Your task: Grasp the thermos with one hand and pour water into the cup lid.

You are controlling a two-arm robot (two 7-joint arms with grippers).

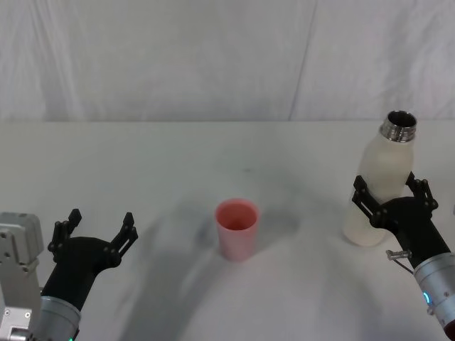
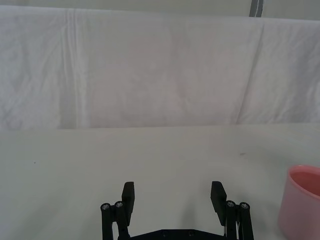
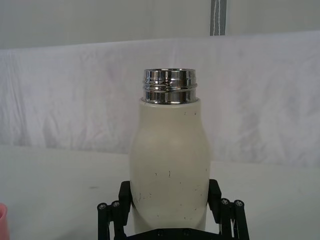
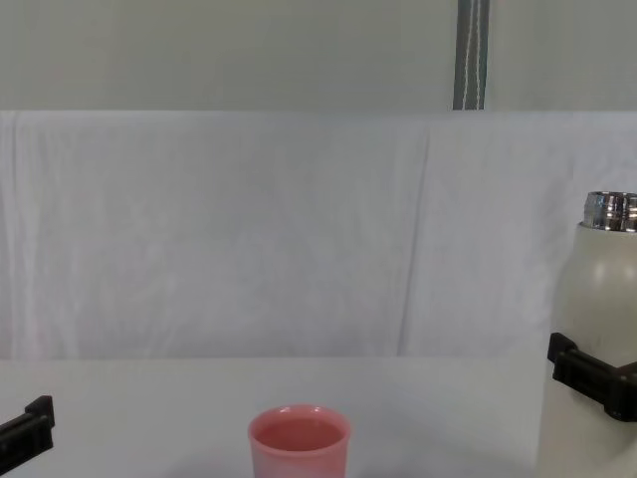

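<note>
Right gripper [image 1: 392, 195] has its fingers on either side of the thermos [image 1: 380, 181], around the lower body; in the right wrist view the black fingers [image 3: 125, 192] sit against both flanks of the bottle. Judged clamped on it, though whether it has left the white table [image 1: 178, 163] cannot be told.

Thermos: upright, long axis vertical, open steel neck [image 1: 399, 126] pointing up, leaning slightly back toward 12 o'clock in the head view. Stands at the right side of the table.

Key relation: the cup lid [image 1: 237, 229] lies at about 9 o'clock from the thermos, well apart, a little nearer the robot. It stands upright, mouth up, near table centre. Pouring will likely need the bottle carried toward 9 o'clock, then its neck tipped that way over the pink rim.

Left gripper [image 1: 93, 231] sits low at the left, fingers spread apart, empty; the cup lid lies at roughly 3 o'clock from it. The right arm is the one at the bottle.
</note>
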